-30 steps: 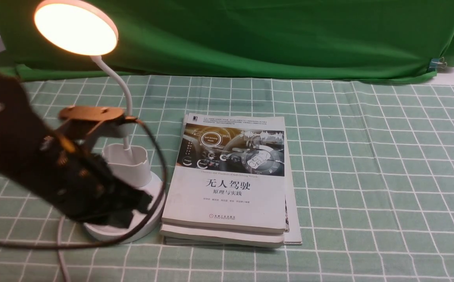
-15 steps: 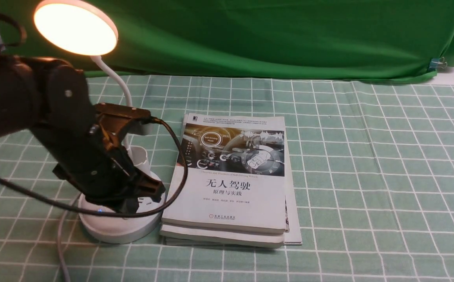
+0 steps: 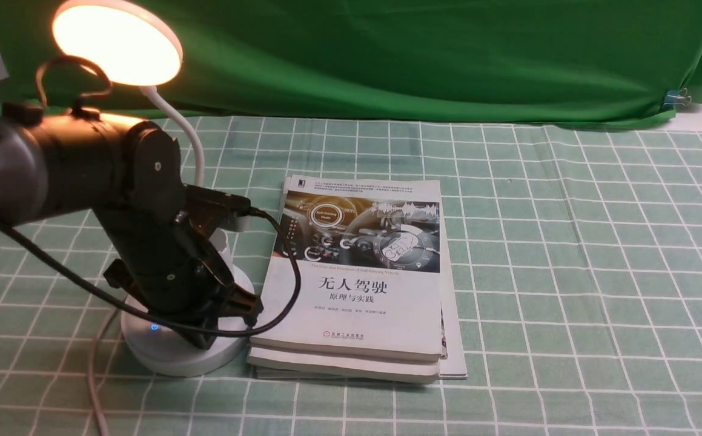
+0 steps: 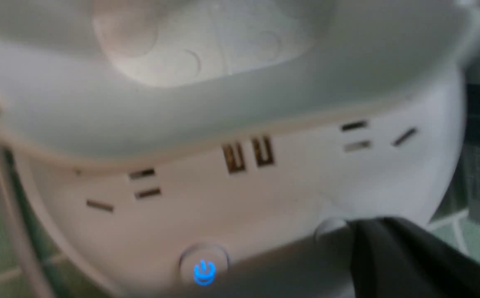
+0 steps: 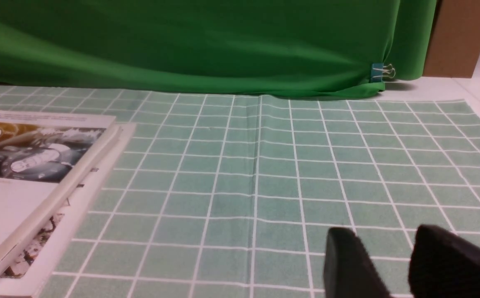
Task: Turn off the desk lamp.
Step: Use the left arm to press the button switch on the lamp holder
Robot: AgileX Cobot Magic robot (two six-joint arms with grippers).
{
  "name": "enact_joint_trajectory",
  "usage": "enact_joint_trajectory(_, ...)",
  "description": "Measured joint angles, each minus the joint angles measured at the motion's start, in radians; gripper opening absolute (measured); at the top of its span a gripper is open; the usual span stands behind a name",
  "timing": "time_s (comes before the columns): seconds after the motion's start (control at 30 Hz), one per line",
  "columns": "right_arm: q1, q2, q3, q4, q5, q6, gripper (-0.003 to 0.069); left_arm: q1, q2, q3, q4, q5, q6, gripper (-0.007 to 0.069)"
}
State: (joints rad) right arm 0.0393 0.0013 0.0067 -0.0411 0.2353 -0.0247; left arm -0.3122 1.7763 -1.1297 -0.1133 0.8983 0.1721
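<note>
The white desk lamp stands at the left of the table, its round head (image 3: 117, 42) glowing. Its thin neck (image 3: 190, 139) bends down to the round base (image 3: 169, 357). My left gripper (image 3: 243, 304) is shut and empty, low over the right side of the base. In the left wrist view its dark tip (image 4: 358, 227) rests at a small round unlit button (image 4: 329, 227). A second button with a blue power sign (image 4: 203, 271) glows nearby and also shows in the front view (image 3: 154, 327). My arm hides the cup holder in the front view. My right gripper (image 5: 384, 238) is open and empty over bare cloth.
A stack of books (image 3: 357, 284) lies right against the lamp base. The lamp's white cord (image 3: 93, 387) runs toward the front edge. A green checked cloth (image 3: 569, 272) covers the table, with a green backdrop (image 3: 417, 54) behind.
My left arm has swung in over the lamp base, and its gripper has moved right and down to the base's right side. The lamp head stays lit.
</note>
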Motion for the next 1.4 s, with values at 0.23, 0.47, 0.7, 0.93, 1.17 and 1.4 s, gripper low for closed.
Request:
enact_joint_trajectory(0.23,0.0,0.0,0.0,0.0,0.0,0.0,0.0242,0.0,0.001,-0.009,0.004,0.003,0.001,0.0001)
enact_joint_trajectory(0.47,0.0,0.0,0.0,0.0,0.0,0.0,0.0242,0.0,-0.089,0.0,0.047,0.0,-0.034,0.0001)
enact_joint_trajectory(0.7,0.0,0.0,0.0,0.0,0.0,0.0,0.0242,0.0,-0.029,0.0,0.078,-0.017,-0.067,0.0001)
enact_joint_trajectory(0.93,0.0,0.0,0.0,0.0,0.0,0.0,0.0242,0.0,0.01,-0.011,0.083,-0.014,-0.068,0.0001)
enact_joint_trajectory(1.17,0.0,0.0,0.0,0.0,0.0,0.0,0.0242,0.0,-0.05,-0.001,0.082,-0.01,-0.069,0.0001)
enact_joint_trajectory(1.4,0.0,0.0,0.0,0.0,0.0,0.0,0.0242,0.0,-0.102,-0.001,0.055,-0.006,-0.069,0.0001)
